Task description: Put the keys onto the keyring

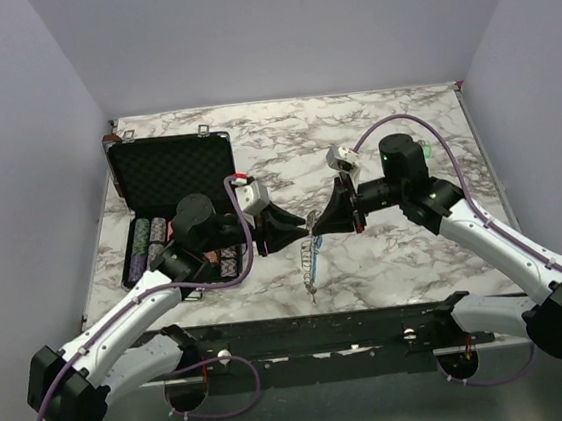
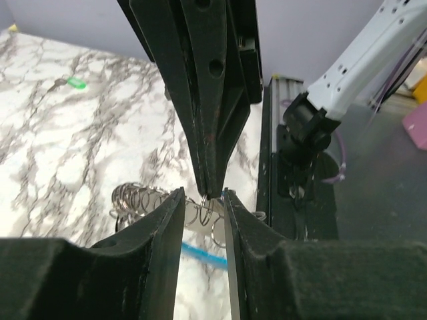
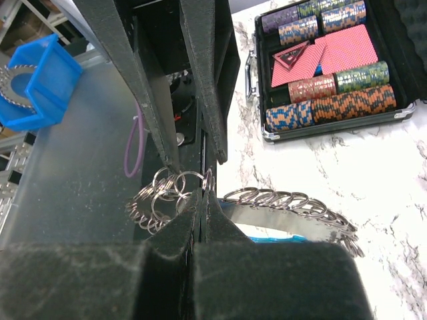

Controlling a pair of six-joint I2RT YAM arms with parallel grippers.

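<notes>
**Two claws met at the keyring over the middle of the desk**

Along the left edge of the marble desk (image 1: 406, 157), toward the back-left corner, a black case (image 1: 171, 172) lay open with its lid raised. Its tray held rows of striped poker chips (image 3: 330, 107) and red card decks (image 3: 333, 53).

Just right of the case, the left claw (image 2: 204, 200) reached toward the middle of the desk. It was released, with its two fingers standing apart and a clear gap between the tips. Several loops of the chain and the tip of the other claw sat in that gap. Whether either left finger touched a loop could not be told.

The keyring (image 1: 311, 263), a chain of small metal rings with a light-blue section (image 2: 200, 253), was held up at one end between the two claws. From there the rest ran toward the near edge, ending short of it. In the wrist views the rings bunched on one side of the grip and fanned out in a curved row on the other.

The right claw (image 3: 202, 200) came in from the right, tip to tip with the left one. It was clenched, its pads pressed together on a single ring of the chain.

Past the right claw, toward the far edge, a green key (image 2: 77, 83) lay alone on the marble, well apart from both claws and the chain.
</notes>
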